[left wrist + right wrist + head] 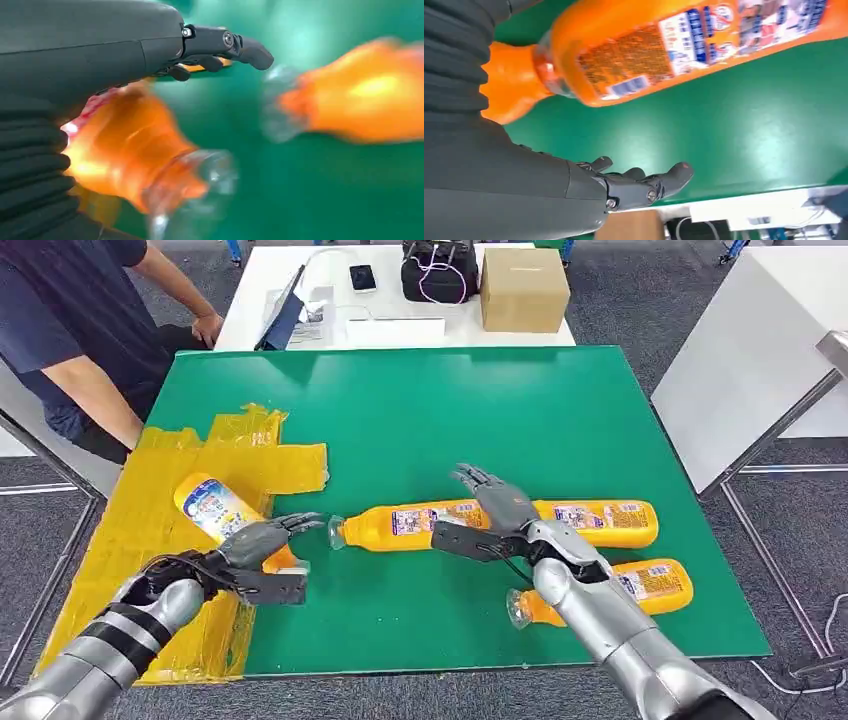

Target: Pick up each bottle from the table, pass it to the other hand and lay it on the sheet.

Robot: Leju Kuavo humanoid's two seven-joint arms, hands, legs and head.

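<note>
Seen from the head camera, left to right. On the yellow taped sheet (150, 530), crinkled and glossy, an orange plastic bottle (215, 510) lying slantwise, base pointing away and to the left, clear cap end hidden under the left hand (262, 558). Left hand's fingers (300, 523) spread above the bottle's neck, gripping nothing plainly visible. Just beyond those fingertips, on the smooth green bench (420, 410), a second bottle (400, 525) lying crosswise, clear cap pointing left. Over its middle, the right hand (505, 520), fingers apart, holding nothing. Behind it, a third bottle (605, 522) in line; nearer, a fourth (655, 585), cap leftward. Label print blue and white, unreadable.
</note>
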